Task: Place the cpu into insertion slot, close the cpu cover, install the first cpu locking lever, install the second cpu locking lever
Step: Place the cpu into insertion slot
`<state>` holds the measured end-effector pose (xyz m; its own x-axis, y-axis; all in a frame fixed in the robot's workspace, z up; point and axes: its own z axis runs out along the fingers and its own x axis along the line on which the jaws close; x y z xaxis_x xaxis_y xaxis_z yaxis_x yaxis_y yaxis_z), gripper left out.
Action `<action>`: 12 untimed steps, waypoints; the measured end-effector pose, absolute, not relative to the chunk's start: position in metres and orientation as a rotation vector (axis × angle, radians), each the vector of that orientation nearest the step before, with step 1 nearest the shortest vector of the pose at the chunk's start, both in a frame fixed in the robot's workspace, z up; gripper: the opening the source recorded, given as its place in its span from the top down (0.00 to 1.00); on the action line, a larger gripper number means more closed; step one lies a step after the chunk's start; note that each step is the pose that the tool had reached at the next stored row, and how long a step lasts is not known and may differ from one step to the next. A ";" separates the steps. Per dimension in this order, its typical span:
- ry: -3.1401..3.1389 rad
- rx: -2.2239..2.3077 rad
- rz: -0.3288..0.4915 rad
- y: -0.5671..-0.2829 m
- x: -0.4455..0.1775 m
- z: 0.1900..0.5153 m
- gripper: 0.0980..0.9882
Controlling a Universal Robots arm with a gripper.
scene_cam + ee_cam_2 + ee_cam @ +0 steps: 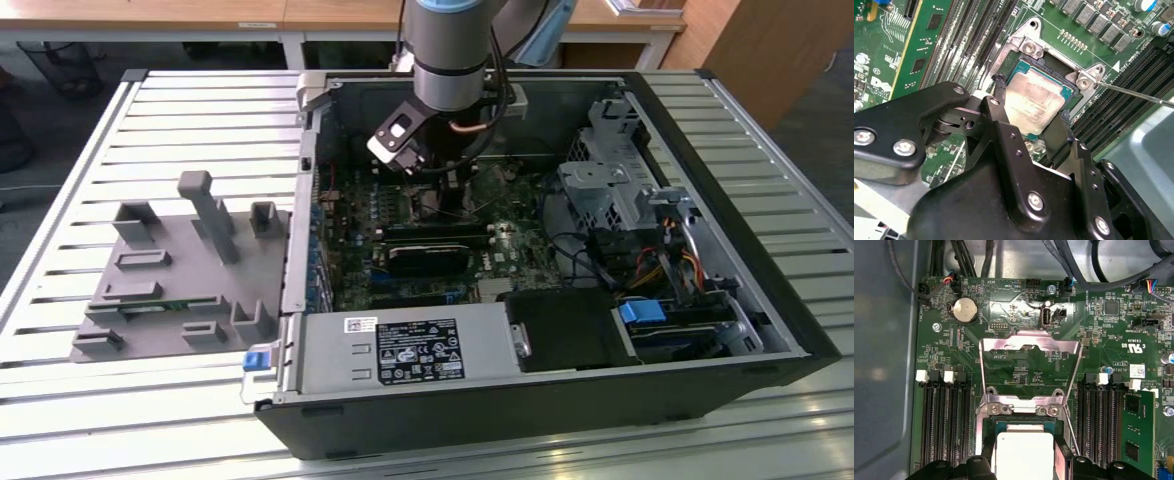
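The cpu, a flat square chip with a silvery-beige face, sits in or just over the insertion slot on the green board. My gripper straddles it, and the black fingers press against two opposite edges. The cpu cover, a thin silver frame, stands swung open away from the slot. A thin wire locking lever angles up beside the slot, unlatched.
The open computer case lies on a slatted metal table. Long black memory slots flank the socket. A grey parts fixture sits at the exterior view's left. Cables and drive cages fill the case's right side.
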<state>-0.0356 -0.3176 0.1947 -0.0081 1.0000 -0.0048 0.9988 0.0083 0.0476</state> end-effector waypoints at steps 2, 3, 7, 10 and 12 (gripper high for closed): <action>2.204 2.186 0.047 -0.318 -0.036 0.194 0.50; 2.204 2.186 0.047 -0.318 -0.036 0.194 0.50; 2.204 2.186 0.047 -0.318 -0.036 0.193 0.50; 2.204 2.186 0.047 -0.318 -0.036 0.193 0.50; 2.204 2.186 0.047 -0.318 -0.036 0.193 0.50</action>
<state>-0.0357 -0.3175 0.1926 -0.0080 1.0000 -0.0051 0.9988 0.0083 0.0476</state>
